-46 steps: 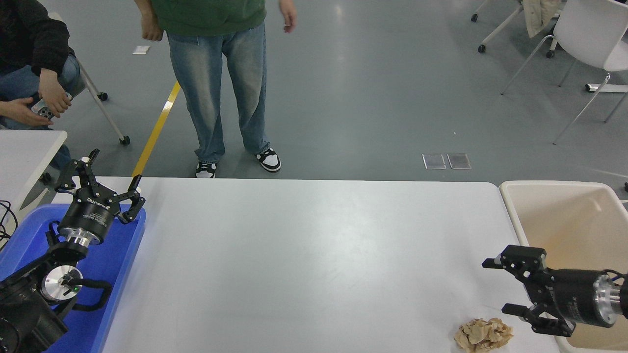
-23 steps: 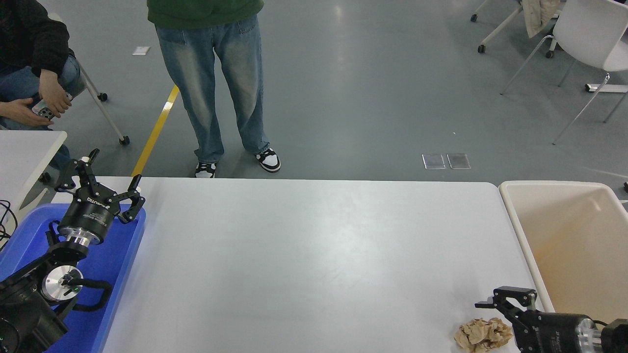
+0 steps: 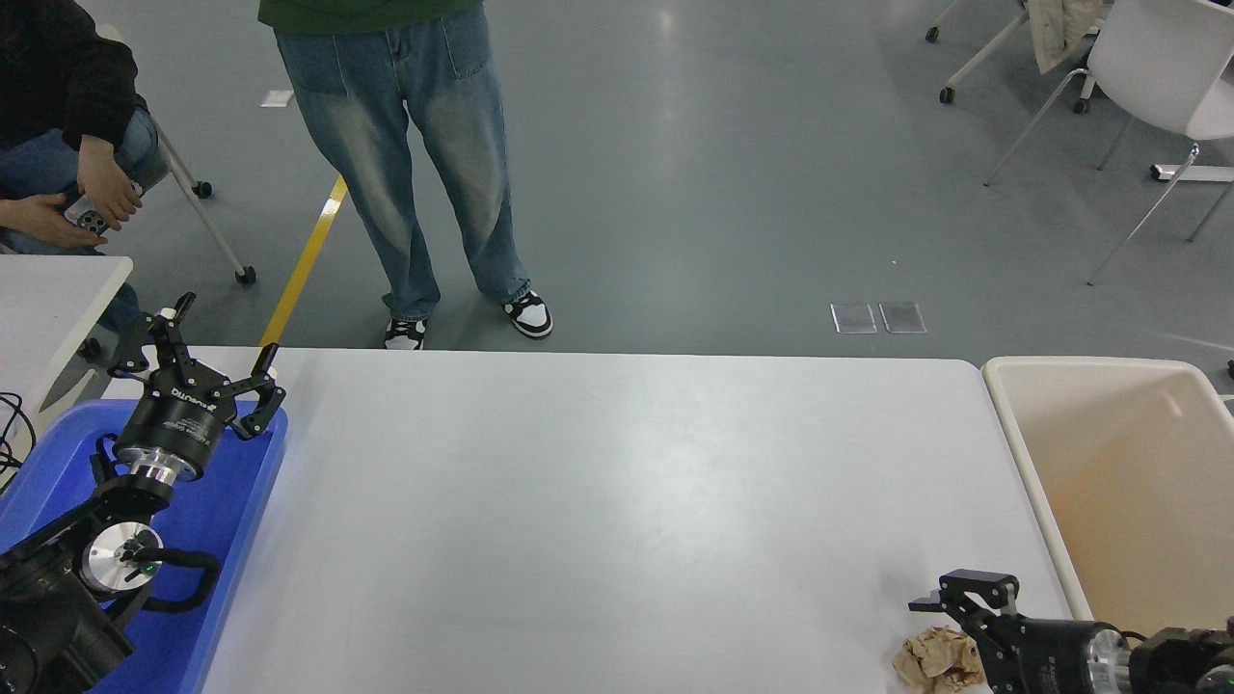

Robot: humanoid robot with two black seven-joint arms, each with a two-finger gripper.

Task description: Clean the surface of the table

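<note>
Grey glossy floor [image 3: 723,173], yellow line [image 3: 304,260], white chair [image 3: 1147,67].

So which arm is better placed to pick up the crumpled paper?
Right. The right pincer is right at the crumpled brown paper near the table surface's right front corner. The left pincer is parked across the table over the blue tray.

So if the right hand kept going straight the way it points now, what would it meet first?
The right hand points leftward, low over the table surface. The crumpled brown paper already lies at its fingers, so that likely comes first, though height and contact are unclear. Beyond it, only bare tabletop.
</note>
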